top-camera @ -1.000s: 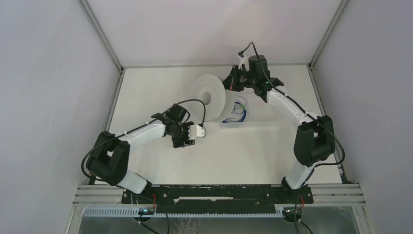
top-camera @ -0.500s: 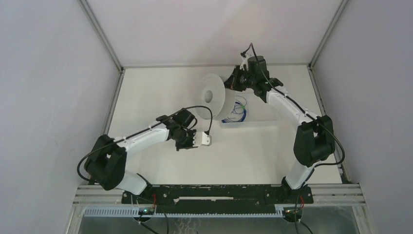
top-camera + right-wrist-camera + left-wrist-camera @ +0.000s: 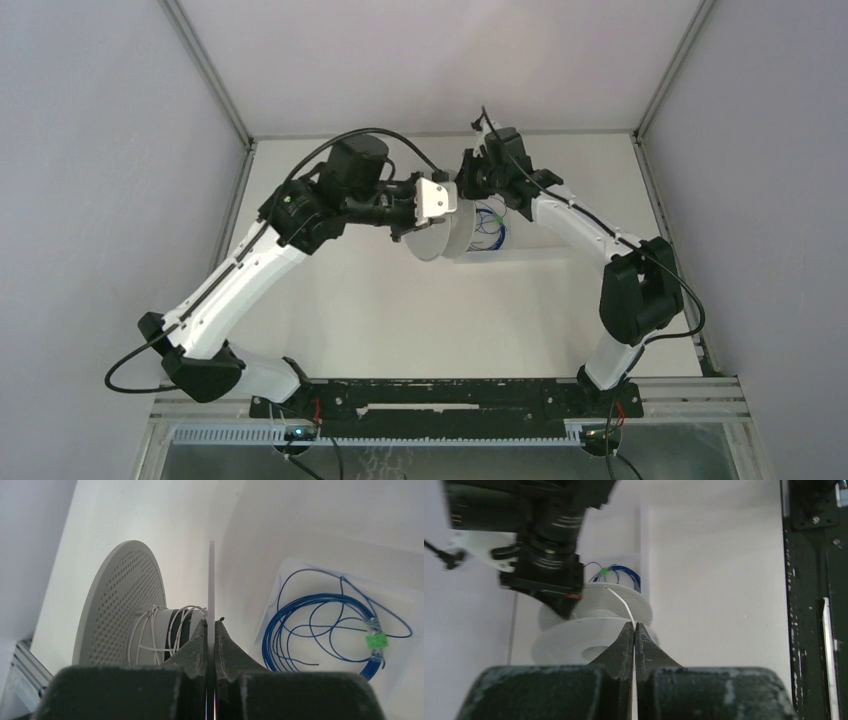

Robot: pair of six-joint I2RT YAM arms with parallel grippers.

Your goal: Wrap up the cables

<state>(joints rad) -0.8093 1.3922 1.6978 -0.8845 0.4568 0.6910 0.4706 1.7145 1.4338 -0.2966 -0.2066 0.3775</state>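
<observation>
Status from my console at that moment:

- Left end effector [image 3: 634, 629]: fingers pressed together, pinching the white cable [image 3: 620, 602]. No gap between the tips in the left wrist view.
- That strand ran from the fingertips toward the spool [image 3: 125, 600] and crossed the face of its far flange. I couldn't tell where it ended.
- Right end effector [image 3: 210, 625]: clamped on the rim of one spool flange, which was edge-on in the right wrist view with a finger on each side.
- The other flange was perforated too. Between the two, several loose white turns [image 3: 172, 625] sat on the hub, unevenly spaced and some crossing each other.
- From the top camera, both end effectors met at the spool, left one on its left side and right one on its far right side. The arms hid most of the spool there (I couldn't tell whether it rested on the table [image 3: 400, 320] or was lifted).
- Blue cable coil [image 3: 305, 625]: just beside the spool on its right, lying in loose loops in a shallow white tray [image 3: 530, 252]. A green tag [image 3: 376, 641] was on the side of the coil farthest from the spool. Neither end effector touched it.
</observation>
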